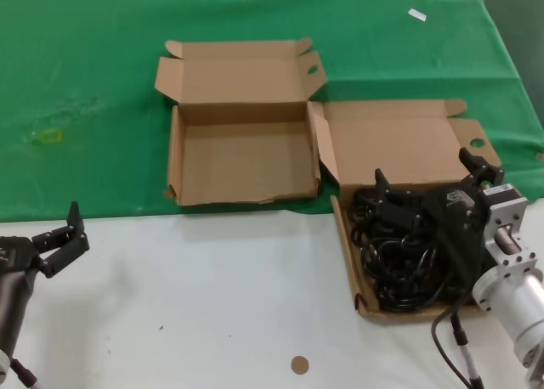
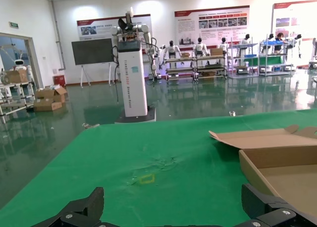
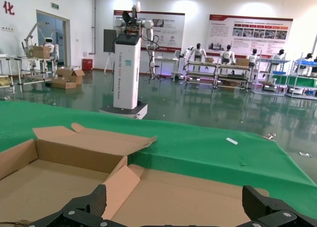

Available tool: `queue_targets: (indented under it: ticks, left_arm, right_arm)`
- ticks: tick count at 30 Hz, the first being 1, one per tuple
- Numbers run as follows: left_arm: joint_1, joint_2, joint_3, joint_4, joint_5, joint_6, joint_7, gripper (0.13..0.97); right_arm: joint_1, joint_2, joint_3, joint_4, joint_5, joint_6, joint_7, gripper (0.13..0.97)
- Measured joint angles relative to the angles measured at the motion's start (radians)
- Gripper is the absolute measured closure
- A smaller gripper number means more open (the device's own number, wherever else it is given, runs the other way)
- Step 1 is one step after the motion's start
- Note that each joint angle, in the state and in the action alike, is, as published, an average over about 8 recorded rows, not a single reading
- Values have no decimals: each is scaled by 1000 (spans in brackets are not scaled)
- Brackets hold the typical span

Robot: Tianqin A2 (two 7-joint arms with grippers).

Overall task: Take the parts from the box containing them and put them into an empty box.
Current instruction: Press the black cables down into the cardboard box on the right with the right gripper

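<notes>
The box containing the parts (image 1: 347, 253) lies at the right on the white table, its lid (image 1: 399, 143) folded back. A tangle of black parts (image 1: 399, 266) fills its tray. My right gripper (image 1: 425, 170) hovers over the far end of that tray, open and holding nothing; the right wrist view shows its fingers (image 3: 96, 199) spread wide over the lid (image 3: 198, 192). The empty box (image 1: 242, 164) sits left of it on the green cloth, bare inside. My left gripper (image 1: 58, 228) waits open at the near left, away from both boxes.
Green cloth (image 1: 85, 83) covers the far half of the table, with a yellow mark (image 1: 49, 136) and a white label (image 1: 416, 14). A small brown disc (image 1: 299, 365) lies on the white surface (image 1: 212, 295). The right arm's cable (image 1: 450, 342) hangs near the tray's front corner.
</notes>
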Motion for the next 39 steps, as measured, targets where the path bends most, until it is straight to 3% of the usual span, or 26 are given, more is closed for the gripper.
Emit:
queue_targets:
  ticks: [39]
  left_arm:
    - [0, 0, 0, 0, 0, 0, 0, 132]
  right_arm:
    - [0, 0, 0, 0, 0, 0, 0, 129]
